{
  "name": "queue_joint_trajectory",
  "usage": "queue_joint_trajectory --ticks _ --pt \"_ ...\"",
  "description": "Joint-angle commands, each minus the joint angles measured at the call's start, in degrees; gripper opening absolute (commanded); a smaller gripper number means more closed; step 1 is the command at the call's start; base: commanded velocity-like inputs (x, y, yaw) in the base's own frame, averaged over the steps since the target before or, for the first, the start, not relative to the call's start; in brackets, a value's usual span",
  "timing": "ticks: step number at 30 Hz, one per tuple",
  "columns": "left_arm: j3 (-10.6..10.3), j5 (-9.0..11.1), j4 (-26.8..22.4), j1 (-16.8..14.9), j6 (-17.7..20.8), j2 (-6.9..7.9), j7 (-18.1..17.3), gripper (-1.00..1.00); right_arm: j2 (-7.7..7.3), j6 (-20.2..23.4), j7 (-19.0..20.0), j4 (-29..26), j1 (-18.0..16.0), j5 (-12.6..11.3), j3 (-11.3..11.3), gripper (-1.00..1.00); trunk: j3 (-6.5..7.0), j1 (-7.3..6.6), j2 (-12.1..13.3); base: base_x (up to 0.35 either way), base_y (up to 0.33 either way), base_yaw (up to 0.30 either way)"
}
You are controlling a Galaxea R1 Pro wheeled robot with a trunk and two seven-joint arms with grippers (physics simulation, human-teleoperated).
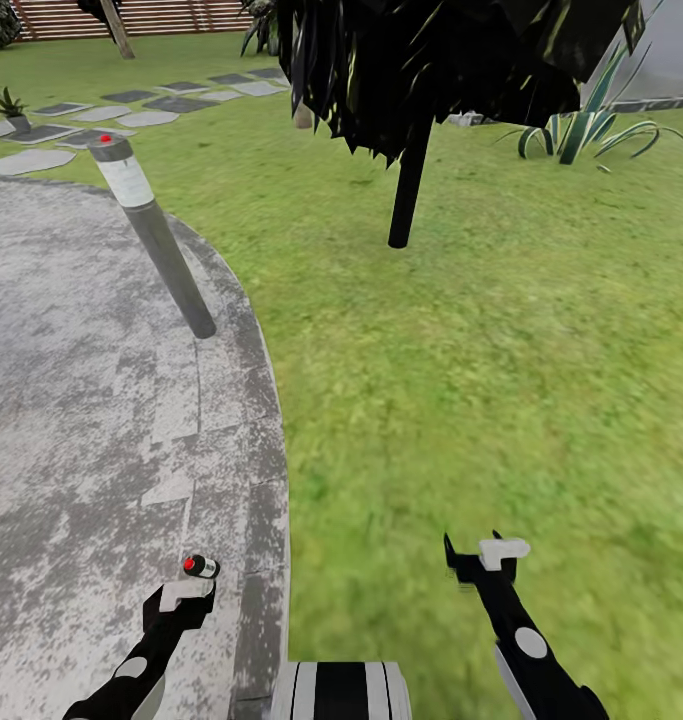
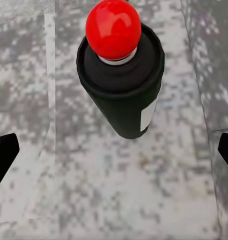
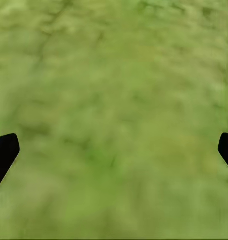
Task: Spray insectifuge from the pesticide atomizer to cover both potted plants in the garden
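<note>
Pincers both gape wide: the left point(image 2: 114, 150) over the patio point(image 1: 81, 400) above a dark, red-topped bottle point(image 2: 121, 75), the right point(image 3: 114, 150) over grass point(image 1: 501, 350).

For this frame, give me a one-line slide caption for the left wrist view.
Open left gripper poised over a dark bottle with a red ball top, standing on the grey stone patio.
</note>
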Motion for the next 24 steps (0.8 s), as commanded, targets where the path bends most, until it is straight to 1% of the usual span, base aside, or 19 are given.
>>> queue_joint_trajectory --ticks 1,11,17,24 --pt "0.4 -0.5 0.1 0.0 -0.2 -0.03 -0.1 1.00 0.00 -0.7 -0.2 0.0 0.0 0.5 -0.1 1.00 -0.03 -0.01 0.0 0.000 0.000 0.000" --pt "0.5 -0.5 0.0 0.0 -0.2 -0.03 -0.1 1.00 -0.03 -1.6 -0.2 0.1 0.0 0.5 -0.1 1.00 -0.03 -0.01 0.0 0.001 0.000 0.000" --pt "0.5 -0.4 0.0 -0.1 -0.2 -0.03 0.0 1.00 -0.04 -1.6 -0.2 0.1 0.0 0.5 -0.1 1.00 -0.03 -0.01 0.0 0.151 0.000 0.000" --pt "0.5 -0.4 0.0 -0.1 -0.2 -0.03 -0.1 1.00 -0.04 -1.6 -0.2 0.1 0.0 0.5 -0.1 1.00 -0.03 -0.01 0.0 0.018 0.000 0.000"
